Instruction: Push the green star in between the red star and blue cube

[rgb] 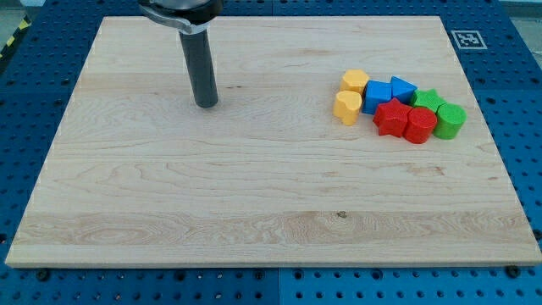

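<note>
green star sits wedged behind the red star (cluster at view's right), my tip well apart left.

Pretty plain setup here: a big pale wooden board with visible grain sits on a blue perforated metal table that shows on all sides. A small black-and-white square marker tag is stuck near the board's corner. Lighting's even and soft.

Pale grained wood board, matt dark rod, smooth plastic-looking green star
</note>
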Available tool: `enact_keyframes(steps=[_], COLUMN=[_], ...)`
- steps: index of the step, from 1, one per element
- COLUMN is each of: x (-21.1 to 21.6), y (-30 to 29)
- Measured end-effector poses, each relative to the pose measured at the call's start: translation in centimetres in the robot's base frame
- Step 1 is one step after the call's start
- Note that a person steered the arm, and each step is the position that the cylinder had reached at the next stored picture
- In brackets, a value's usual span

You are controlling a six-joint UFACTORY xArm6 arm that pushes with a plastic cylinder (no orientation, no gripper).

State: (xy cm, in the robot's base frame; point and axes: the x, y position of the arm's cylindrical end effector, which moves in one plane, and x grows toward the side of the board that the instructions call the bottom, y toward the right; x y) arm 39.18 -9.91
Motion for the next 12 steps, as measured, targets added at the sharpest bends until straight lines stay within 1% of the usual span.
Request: enact_keyframes(steps=[1,2,3,4,5,6,7,8,9,10,12], x=[-0.1,-4.1,-9.6,-13.0,-13.6,-12.1,-6.2,0.5,1.8,1.8,1.8], y=[0.0,1.1,3.9,10.6,19.1,27.7,33.5,37.4,38.3,37.2,26.7])
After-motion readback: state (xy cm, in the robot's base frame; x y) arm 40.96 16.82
